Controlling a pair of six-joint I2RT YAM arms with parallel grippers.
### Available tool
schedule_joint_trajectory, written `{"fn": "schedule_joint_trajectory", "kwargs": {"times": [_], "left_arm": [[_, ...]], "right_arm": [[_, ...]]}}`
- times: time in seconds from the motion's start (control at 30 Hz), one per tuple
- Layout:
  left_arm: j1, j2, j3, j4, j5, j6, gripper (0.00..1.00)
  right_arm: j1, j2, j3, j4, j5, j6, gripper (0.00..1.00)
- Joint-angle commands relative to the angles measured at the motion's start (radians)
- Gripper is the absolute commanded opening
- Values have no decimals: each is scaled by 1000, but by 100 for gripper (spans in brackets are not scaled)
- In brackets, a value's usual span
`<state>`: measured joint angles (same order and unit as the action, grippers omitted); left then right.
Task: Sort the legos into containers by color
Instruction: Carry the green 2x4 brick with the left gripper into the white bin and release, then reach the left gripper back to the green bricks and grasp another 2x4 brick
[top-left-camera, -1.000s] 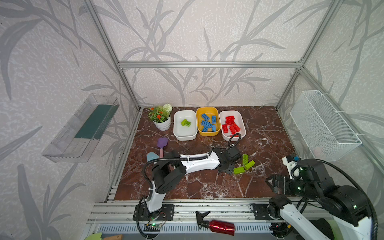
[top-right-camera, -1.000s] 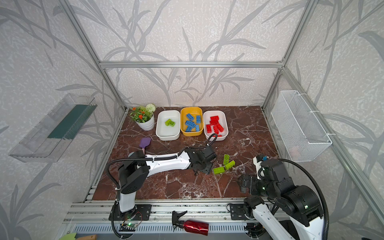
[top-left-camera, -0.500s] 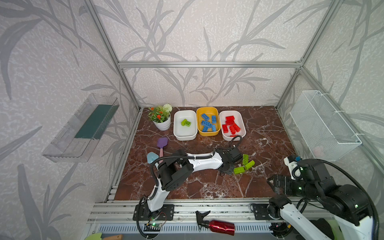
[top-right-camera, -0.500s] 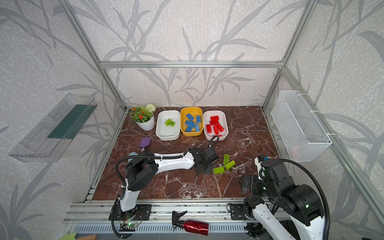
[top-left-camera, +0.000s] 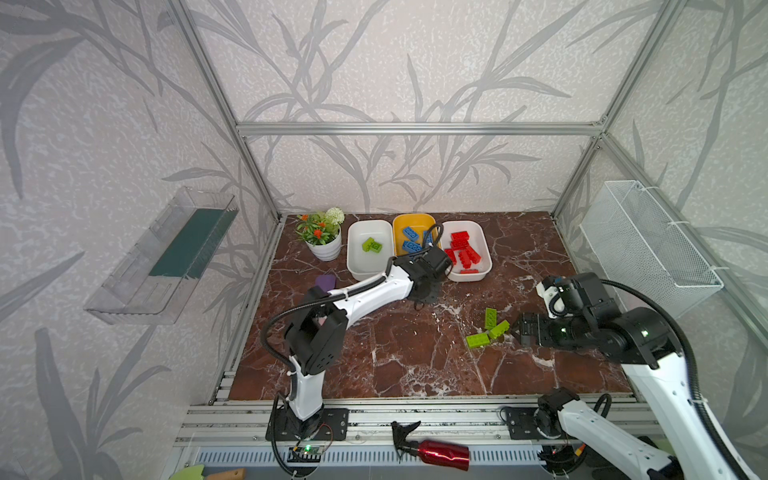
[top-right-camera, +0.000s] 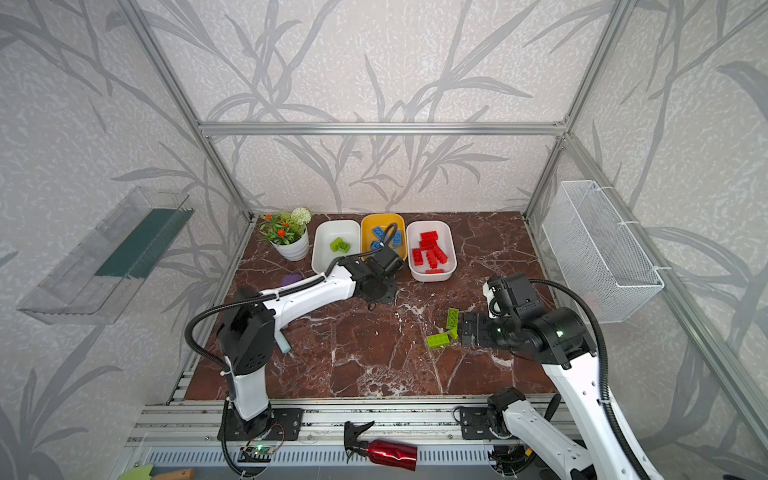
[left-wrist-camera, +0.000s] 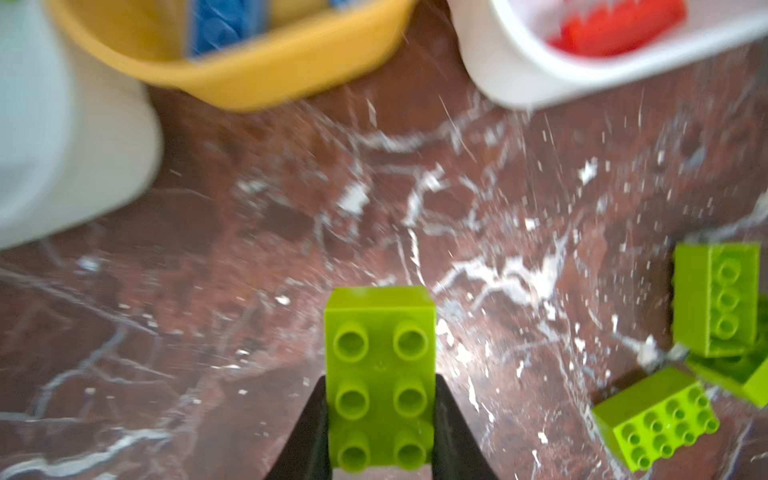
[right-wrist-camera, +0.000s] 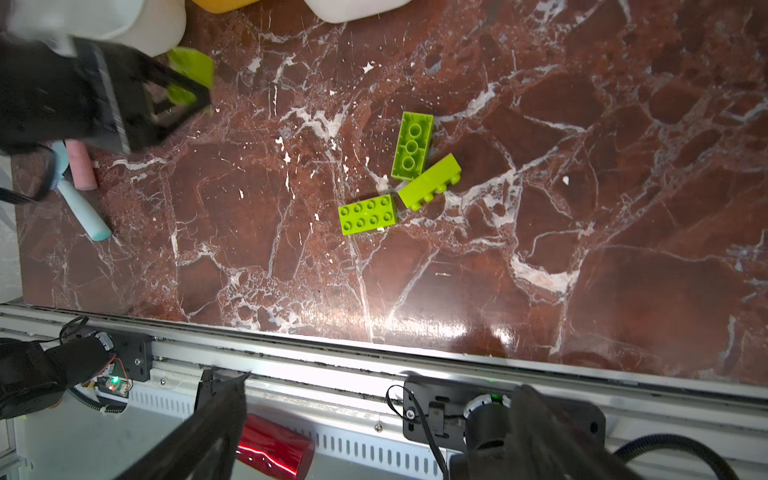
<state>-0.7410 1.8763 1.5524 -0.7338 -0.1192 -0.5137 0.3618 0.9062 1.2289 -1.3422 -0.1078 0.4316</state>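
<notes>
While one lego (left-wrist-camera: 380, 382) is held, three legos (right-wrist-camera: 428, 180) lie loose.

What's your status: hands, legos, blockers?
Left hand shut on a green lego. Right hand open, by three loose green legos. No blocker seen toward the white tub holding greens.

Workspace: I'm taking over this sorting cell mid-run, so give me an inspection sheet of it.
Surface: brown marble table, no spill seen.
Job's things: three loose green bricks on the table; white tub holds green, yellow tub blue, other white tub red.
Clutter: flower pot, purple piece, pink stick, teal stick; red spray bottle by the front rail.
Grippers: left gripper shut on a green brick; right gripper open, empty.
Cables: black cable arcs over the yellow tub.
Surroundings: wire basket and clear shelf on side walls.
</notes>
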Motion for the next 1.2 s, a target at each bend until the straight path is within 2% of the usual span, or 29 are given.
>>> {"fn": "schedule_joint_trajectory", "kwargs": {"times": [0.0, 0.13, 0.23, 0.5, 0.57, 0.63, 0.67, 0.7, 0.73, 0.83, 0.97, 1.17], "left_arm": [[107, -29, 48, -66, -39, 63, 16], [248, 38, 118, -62, 2, 68, 16], [318, 125, 206, -78, 32, 67, 16], [406, 409, 553, -190, 106, 109, 18], [426, 475, 648, -231, 119, 105, 21], [443, 524, 721, -265, 123, 101, 34], [446, 536, 741, -274, 126, 100, 44], [451, 542, 755, -278, 132, 98, 59], [453, 544, 761, -279, 137, 96, 70], [449, 520, 746, -270, 158, 88, 81], [418, 422, 640, -201, 161, 108, 81], [289, 255, 444, -96, 131, 246, 82]], "right_arm": [[-1, 68, 47, 124, -21, -31, 99], [-1, 150, 76, 200, -35, -25, 99], [-1, 206, 101, 222, -23, -36, 99], [-3, 333, 190, 247, 7, -44, 99], [-3, 362, 214, 248, 7, -41, 99], [-3, 388, 240, 246, 7, -40, 99], [-3, 398, 249, 242, 5, -42, 99], [-3, 408, 261, 238, 5, -45, 99], [-3, 414, 268, 233, 7, -46, 99], [-3, 421, 272, 221, 15, -51, 99], [-3, 404, 255, 215, 13, -41, 99], [-3, 341, 201, 206, -11, -15, 99]]}}
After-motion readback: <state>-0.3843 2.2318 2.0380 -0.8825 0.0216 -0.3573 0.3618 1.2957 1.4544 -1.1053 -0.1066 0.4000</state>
